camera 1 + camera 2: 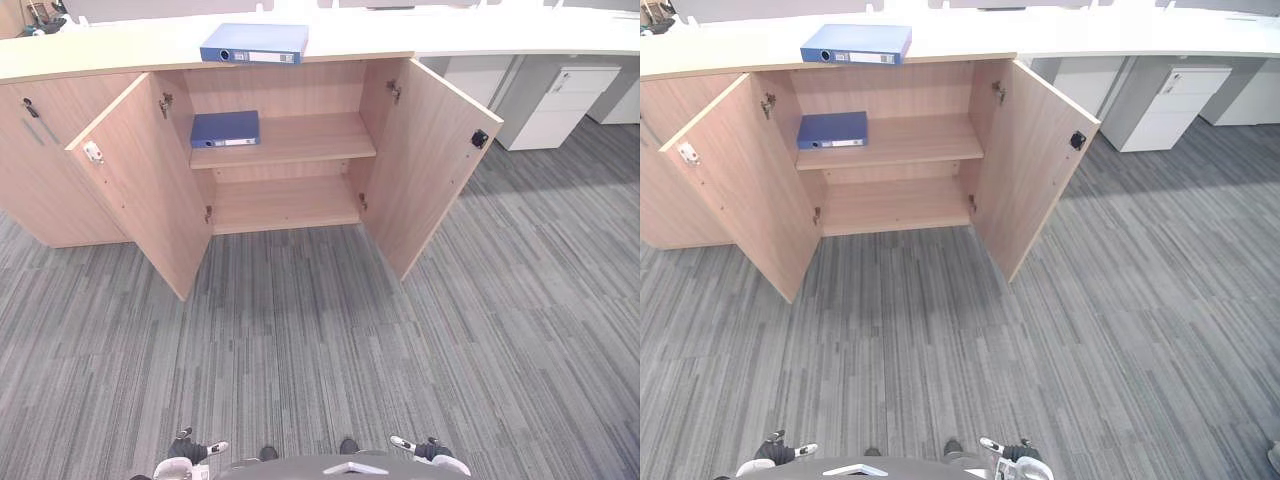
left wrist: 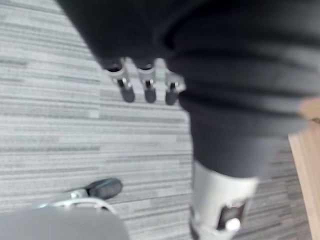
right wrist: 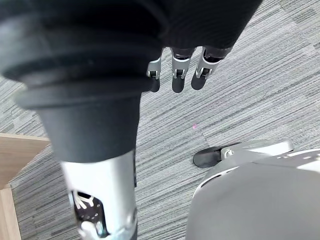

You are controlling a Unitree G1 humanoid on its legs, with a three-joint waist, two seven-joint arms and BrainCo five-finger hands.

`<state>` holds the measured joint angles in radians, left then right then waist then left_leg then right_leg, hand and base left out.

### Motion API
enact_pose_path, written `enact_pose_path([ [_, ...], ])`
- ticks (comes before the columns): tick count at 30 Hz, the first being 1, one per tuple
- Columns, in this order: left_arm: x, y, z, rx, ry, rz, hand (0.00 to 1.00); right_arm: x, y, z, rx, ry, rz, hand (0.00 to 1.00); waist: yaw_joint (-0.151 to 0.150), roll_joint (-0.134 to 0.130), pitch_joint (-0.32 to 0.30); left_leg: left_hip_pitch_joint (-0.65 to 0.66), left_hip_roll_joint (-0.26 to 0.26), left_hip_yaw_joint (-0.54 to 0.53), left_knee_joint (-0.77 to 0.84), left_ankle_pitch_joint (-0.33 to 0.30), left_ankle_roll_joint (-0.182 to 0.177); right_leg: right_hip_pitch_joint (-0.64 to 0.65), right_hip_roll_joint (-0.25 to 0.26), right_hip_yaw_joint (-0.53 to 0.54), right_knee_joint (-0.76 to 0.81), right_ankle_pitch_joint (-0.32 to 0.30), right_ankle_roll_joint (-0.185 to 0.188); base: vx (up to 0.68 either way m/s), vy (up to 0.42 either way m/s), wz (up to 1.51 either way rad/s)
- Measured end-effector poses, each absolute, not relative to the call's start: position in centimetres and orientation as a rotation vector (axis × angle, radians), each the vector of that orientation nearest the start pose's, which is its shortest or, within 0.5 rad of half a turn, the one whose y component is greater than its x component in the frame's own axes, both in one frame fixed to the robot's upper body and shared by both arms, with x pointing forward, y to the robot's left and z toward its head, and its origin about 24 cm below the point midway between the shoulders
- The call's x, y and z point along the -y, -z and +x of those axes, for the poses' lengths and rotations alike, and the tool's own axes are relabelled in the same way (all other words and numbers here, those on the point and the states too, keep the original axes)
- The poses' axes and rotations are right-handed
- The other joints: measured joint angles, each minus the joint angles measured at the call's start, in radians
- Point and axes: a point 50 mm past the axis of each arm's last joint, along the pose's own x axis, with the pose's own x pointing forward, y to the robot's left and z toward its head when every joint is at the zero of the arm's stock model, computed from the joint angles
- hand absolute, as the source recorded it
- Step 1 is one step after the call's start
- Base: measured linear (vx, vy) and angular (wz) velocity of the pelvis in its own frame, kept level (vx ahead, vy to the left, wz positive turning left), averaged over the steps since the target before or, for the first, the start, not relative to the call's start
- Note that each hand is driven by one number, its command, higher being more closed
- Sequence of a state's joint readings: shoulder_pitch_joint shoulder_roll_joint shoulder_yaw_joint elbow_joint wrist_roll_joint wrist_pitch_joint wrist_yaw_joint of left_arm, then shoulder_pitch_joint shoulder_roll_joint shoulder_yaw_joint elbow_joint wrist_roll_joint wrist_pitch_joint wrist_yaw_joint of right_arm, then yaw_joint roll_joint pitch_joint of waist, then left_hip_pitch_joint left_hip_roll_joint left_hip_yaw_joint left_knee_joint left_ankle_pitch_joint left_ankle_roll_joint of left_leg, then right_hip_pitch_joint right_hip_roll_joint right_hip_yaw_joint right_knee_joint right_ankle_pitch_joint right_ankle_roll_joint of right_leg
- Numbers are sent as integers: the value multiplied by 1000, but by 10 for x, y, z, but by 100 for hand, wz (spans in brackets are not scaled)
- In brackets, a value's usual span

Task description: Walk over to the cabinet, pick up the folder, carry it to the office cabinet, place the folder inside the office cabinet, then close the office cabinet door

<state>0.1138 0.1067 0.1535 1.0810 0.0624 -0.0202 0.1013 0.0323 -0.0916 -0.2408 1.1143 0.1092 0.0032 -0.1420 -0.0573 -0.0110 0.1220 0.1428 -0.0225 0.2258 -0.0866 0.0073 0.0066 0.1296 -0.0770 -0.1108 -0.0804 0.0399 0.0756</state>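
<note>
A blue folder [image 1: 253, 43] lies flat on top of the wooden cabinet [image 1: 310, 140], far ahead of me. A second blue folder [image 1: 225, 129] lies on the left of the cabinet's upper shelf. Both cabinet doors stand wide open, the left door [image 1: 140, 180] and the right door [image 1: 430, 150] swung out over the carpet. My left hand [image 1: 190, 450] and right hand [image 1: 430, 450] hang low at my sides, far from the cabinet. In the wrist views the left fingers [image 2: 145, 85] and right fingers [image 3: 177, 75] are relaxed over the carpet and hold nothing.
Grey striped carpet [image 1: 320, 340] stretches between me and the cabinet. A closed cabinet section [image 1: 40, 170] adjoins on the left. White drawer units [image 1: 560, 105] stand under a white desk at the back right. Small items [image 1: 40, 15] sit on the top's far left.
</note>
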Motion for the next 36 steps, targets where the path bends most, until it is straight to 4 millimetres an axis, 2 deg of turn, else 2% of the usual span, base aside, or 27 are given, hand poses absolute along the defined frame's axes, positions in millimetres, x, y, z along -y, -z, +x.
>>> enact_pose_path([
  [18, -213, 164, 74, -1165, -244, 144, 0, 218, 161, 96, -1125, 459, 71, 0, 5, 0, 2, -1, 6, 0, 0, -1, -1, -2, 9, 1, 0, -1, -1, -3, -6, 0],
  [29, -216, 163, 76, -1159, -243, 158, 0, 218, 160, 99, -1119, 455, 68, 0, 26, -8, 3, -40, 7, 38, 7, -24, -4, -61, 8, 46, 0, -10, 7, 2, -8, -12],
  [32, -219, 161, 79, -1145, -252, 156, 0, 217, 158, 106, -1100, 448, 70, 0, 31, -15, 16, -99, 11, 56, 101, -87, 1, -101, 0, 70, 34, -27, 18, 69, 18, -23],
  [34, -219, 161, 80, -1143, -256, 149, 0, 218, 157, 110, -1086, 446, 66, 0, 30, -8, 23, -133, 19, 68, 184, -148, 7, -139, -6, 82, 109, -67, 21, 93, 52, -20],
  [36, -218, 161, 81, -1137, -260, 138, 0, 219, 155, 113, -1072, 447, 60, 0, 33, -4, 30, -151, 19, 85, 272, -223, 24, -199, -25, 104, 272, -160, 45, 147, 99, -20],
])
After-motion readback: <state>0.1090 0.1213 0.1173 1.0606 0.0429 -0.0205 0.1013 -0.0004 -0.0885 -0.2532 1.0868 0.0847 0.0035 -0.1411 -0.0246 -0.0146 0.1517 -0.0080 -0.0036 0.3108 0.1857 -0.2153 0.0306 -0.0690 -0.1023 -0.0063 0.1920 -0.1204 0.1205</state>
